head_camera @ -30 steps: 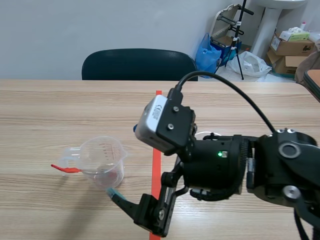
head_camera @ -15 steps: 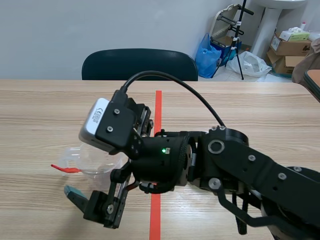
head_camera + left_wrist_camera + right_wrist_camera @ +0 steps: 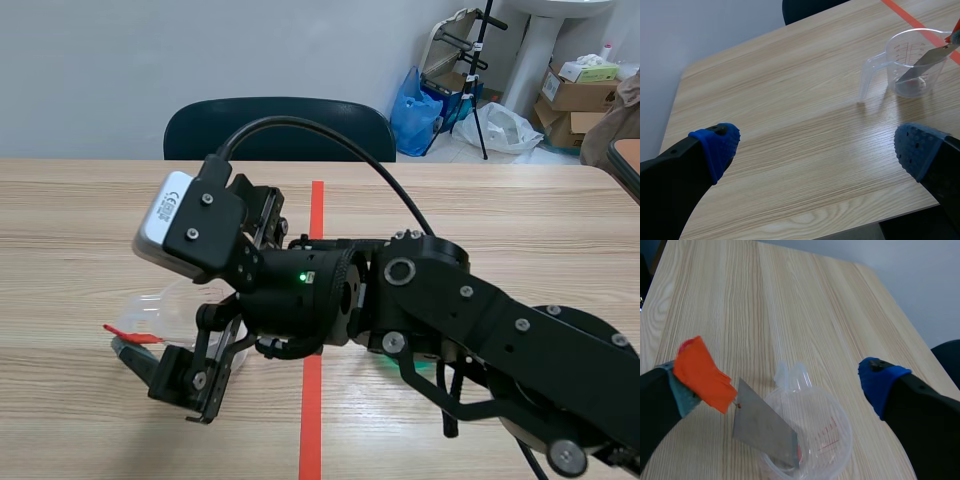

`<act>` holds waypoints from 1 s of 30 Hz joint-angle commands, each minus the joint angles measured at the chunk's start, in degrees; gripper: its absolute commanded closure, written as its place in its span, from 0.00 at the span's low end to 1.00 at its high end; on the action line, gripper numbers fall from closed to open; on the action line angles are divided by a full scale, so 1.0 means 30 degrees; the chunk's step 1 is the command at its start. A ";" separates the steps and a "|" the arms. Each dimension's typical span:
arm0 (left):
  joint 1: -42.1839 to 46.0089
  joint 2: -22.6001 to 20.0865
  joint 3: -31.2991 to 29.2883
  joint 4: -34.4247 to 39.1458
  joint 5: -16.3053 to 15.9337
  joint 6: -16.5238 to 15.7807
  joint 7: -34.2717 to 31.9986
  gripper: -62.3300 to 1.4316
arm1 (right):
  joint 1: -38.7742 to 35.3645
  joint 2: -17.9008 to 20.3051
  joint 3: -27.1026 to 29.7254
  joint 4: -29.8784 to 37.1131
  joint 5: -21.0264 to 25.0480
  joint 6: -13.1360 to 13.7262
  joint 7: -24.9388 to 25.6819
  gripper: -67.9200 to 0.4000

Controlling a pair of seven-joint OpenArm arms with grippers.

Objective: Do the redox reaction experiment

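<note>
- Left gripper (image 3: pixel 817 145) hung with fingers spread wide, well short of the clear measuring cup (image 3: pixel 912 62)
- Right gripper (image 3: pixel 782 382) gaped wide, the metal strip's orange end between its fingers
- Orange-tipped metal strip (image 3: pixel 762 432) leaned inside the cup
- Black chair (image 3: pixel 275 128) stood beyond the cup

Bright, even indoor light, seemingly from overhead; soft shadows beside the cup (image 3: pixel 912 62) on the table (image 3: pixel 790 125).
</note>
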 commanded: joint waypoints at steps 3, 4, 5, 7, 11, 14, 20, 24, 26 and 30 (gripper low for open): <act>0.0022 0.0000 0.0036 0.0321 -0.0262 -0.0051 -0.0321 0.00 | 0.0321 0.0044 0.0087 0.0233 0.0131 -0.0073 0.0532 0.36; 0.0022 0.0000 0.0036 0.0321 -0.0262 -0.0051 -0.0321 0.00 | 0.0321 0.0044 0.0087 0.0233 0.0131 -0.0080 0.0605 0.41; 0.0022 0.0000 0.0036 0.0321 -0.0262 -0.0051 -0.0321 0.00 | 0.0321 0.0044 0.0087 0.0233 0.0131 -0.0080 0.0641 0.46; 0.0022 0.0000 0.0036 0.0321 -0.0262 -0.0051 -0.0321 0.00 | 0.0321 0.0044 0.0087 0.0233 0.0131 -0.0080 0.0641 0.55; 0.0022 0.0000 0.0036 0.0321 -0.0262 -0.0051 -0.0321 0.00 | 0.0321 0.0051 0.0109 0.0233 0.0131 -0.0080 0.0641 0.72; 0.0022 0.0000 0.0036 0.0321 -0.0262 -0.0051 -0.0321 0.00 | 0.0321 0.0051 0.0109 0.0233 0.0131 -0.0080 0.0641 0.85; 0.0022 0.0000 0.0036 0.0321 -0.0262 -0.0051 -0.0321 0.00 | 0.0321 0.0051 0.0131 0.0233 0.0131 -0.0073 0.0634 0.99; 0.0022 0.0000 0.0036 0.0321 -0.0262 -0.0051 -0.0321 0.00 | 0.0328 0.0058 0.0197 0.0277 0.0138 -0.0058 0.0386 0.99; 0.0022 0.0000 0.0036 0.0321 -0.0262 -0.0051 -0.0313 0.00 | 0.0328 0.0051 0.0328 0.0452 0.0211 0.0044 -0.0087 0.99; 0.0022 0.0000 0.0036 0.0321 -0.0262 -0.0051 -0.0313 0.00 | 0.0328 0.0044 0.0809 0.1180 0.0911 0.0095 -0.1421 0.99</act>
